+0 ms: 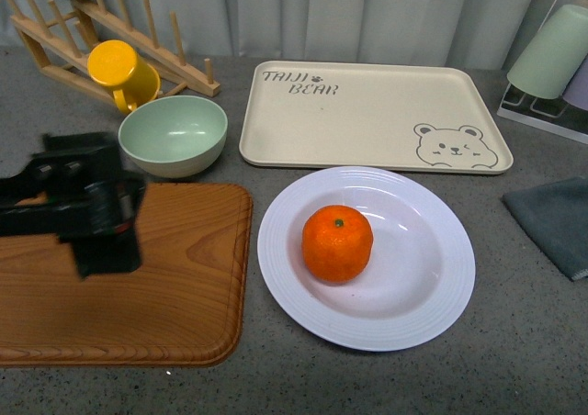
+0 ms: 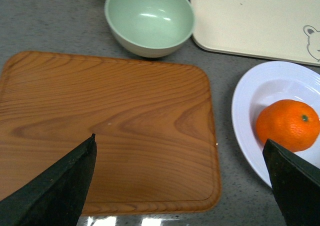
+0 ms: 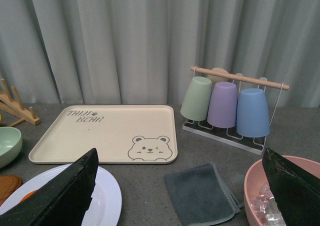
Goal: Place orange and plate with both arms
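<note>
The orange (image 1: 337, 242), round and finely dimpled with a small green stem spot on top, sits in the well of the plate (image 1: 432, 250), a little left of the plate's centre. The plate is glossy white, round and deep, with fine concentric ridges around its wide rim. It rests flat on the speckled grey tabletop (image 1: 514, 360).

Just left of the plate lies a wooden board (image 1: 184, 277), a rounded rectangle with warm reddish grain and a shallow groove inside its edge. The left gripper (image 2: 179, 138) hangs over this board. Its two matte black wedge-shaped fingers (image 2: 55, 186) are spread wide with nothing between them. In the front view it is only a dark blur.

Behind the plate is a beige rectangular tray (image 1: 367, 112), matte, with rounded corners and a bear drawn in one corner. Behind and left of the plate is a pale green bowl (image 1: 173, 135), smooth and hemispherical. Beyond the bowl, a glossy yellow mug (image 1: 119, 71) hangs on a slatted wooden rack (image 1: 55, 34). Right of the plate lies a folded grey cloth (image 1: 551, 218) with a soft nap.

The right gripper (image 3: 180, 153) also stands wide apart and empty. Its view takes in green, lilac and blue tapered cups (image 3: 222, 103) upended on a wire stand, and a pink basin (image 3: 260, 186).
</note>
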`<state>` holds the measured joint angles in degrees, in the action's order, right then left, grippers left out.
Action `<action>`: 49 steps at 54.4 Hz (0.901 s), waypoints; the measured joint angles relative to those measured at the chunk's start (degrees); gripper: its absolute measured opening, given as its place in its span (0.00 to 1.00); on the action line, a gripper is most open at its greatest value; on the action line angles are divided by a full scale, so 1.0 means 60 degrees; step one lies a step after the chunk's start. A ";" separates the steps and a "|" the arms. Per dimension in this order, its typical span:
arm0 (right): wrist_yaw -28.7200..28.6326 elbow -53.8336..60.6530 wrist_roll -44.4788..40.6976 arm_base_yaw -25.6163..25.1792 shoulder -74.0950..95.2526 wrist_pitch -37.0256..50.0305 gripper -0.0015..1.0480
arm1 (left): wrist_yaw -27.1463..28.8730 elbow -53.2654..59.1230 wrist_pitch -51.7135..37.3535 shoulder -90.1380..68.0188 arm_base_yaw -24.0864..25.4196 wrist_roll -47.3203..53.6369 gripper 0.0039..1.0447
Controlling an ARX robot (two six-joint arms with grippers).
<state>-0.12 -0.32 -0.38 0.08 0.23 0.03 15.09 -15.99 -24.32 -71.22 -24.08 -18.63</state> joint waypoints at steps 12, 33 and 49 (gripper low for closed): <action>0.0000 0.0000 0.0004 0.0000 0.0000 0.0000 0.91 | 0.0321 0.0812 0.1603 0.3002 0.0266 -0.0135 0.94; -0.0004 0.0000 0.0004 0.0000 0.0000 0.0000 0.91 | -0.0590 0.2470 -0.2000 0.5617 0.2014 0.2903 0.24; -0.0004 0.0000 0.0004 0.0000 0.0000 0.0000 0.91 | -0.2361 0.2477 0.0189 0.8007 0.3636 0.3034 0.04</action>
<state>-0.14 -0.32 -0.36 0.08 0.23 0.03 0.93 -1.13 -23.18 -23.18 -2.26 -0.43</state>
